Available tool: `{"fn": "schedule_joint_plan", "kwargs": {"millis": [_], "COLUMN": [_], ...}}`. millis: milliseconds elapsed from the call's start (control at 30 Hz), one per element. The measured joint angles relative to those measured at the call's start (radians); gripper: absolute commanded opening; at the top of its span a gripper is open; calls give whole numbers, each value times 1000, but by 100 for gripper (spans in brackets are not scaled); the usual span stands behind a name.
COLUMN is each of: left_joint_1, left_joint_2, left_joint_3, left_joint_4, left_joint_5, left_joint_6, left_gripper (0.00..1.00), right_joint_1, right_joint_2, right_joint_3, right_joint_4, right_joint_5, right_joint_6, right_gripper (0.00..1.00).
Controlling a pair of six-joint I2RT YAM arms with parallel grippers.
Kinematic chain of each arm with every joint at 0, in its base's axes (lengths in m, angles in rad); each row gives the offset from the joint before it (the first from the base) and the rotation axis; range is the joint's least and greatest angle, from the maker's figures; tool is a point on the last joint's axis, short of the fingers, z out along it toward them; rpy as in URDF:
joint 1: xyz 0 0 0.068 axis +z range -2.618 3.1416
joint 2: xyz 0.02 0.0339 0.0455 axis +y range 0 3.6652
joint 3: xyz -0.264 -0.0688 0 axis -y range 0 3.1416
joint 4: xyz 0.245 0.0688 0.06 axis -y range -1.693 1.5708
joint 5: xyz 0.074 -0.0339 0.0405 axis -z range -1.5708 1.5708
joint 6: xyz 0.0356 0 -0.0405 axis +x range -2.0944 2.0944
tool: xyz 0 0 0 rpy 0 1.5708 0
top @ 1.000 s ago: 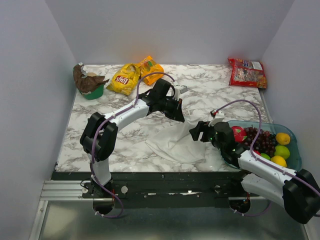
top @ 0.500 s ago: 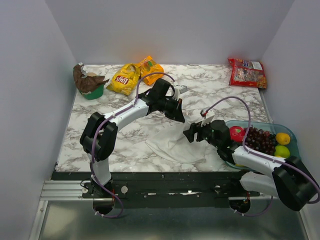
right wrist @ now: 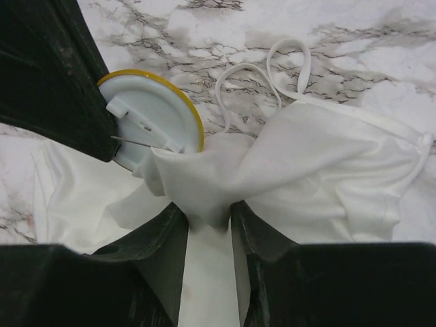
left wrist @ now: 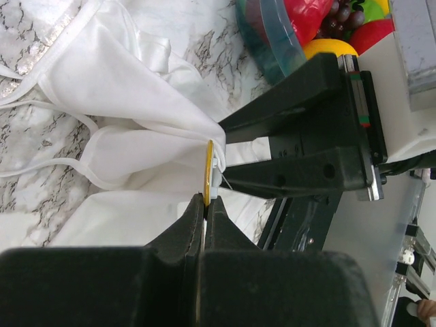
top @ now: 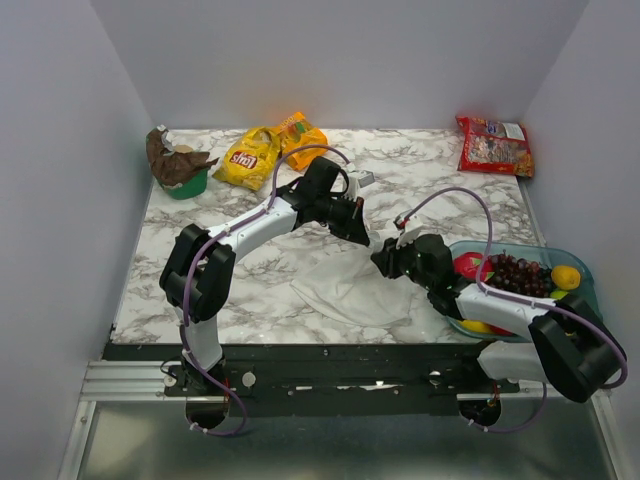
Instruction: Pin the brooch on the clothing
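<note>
A grey-veined white marble table (top: pixel 430 165) carries a crumpled white fabric garment (top: pixel 340 290) near its front edge, with both arms meeting over the cloth's right-hand side; the left gripper (left wrist: pixel 206 203) has its jaws pressed tight on the lower edge of the small round gold-rimmed brooch (right wrist: pixel 153 112), holding it upright with its white back turned toward the other arm; the right gripper (right wrist: pixel 208 214) pinches a raised fold of the garment between narrowed fingers, and that fold touches the brooch's back; the thin metal pin (right wrist: pixel 129 142) seems to stand slightly off its bar, just beside the cloth; the step in hand looks like threading fabric onto the pin, not yet done; the next move likely calls for a small, steady push of fold against point, then closing the clasp without tearing the cloth
</note>
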Motion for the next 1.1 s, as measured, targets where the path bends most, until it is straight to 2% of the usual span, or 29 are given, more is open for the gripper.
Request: {"fn": "schedule_joint_plan", "kwargs": {"millis": [300,400,500,533,633,867,1100], "left_joint_1": [1,3,7,9,14,27,33], "left_joint_2": [0,0,0,0,0,12,36], "left_joint_3": [0,0,1,1,8,62,94], "left_joint_4": [-14,-16,-18,-20,-45,-136,-225], "left_joint_5": [1,1,1,1,0,1,2], "left_joint_6": [4,7,12,17,39,124,194], "left_gripper": [0,0,0,0,0,0,0], "right_joint_1": [0,0,0,0,0,0,-2], "right_joint_2": [34,35,31,26,-16,-200,-253], "right_joint_3": [14,18,18,18,18,-24,-36], "right_joint_4": [2,2,-7,-11,-32,-45,-64], "right_joint_5": [8,12,15,16,18,17,5], "right_joint_6": [3,4,9,11,18,19,-18], "right_gripper": [31,34,47,61,76,83,83]}}
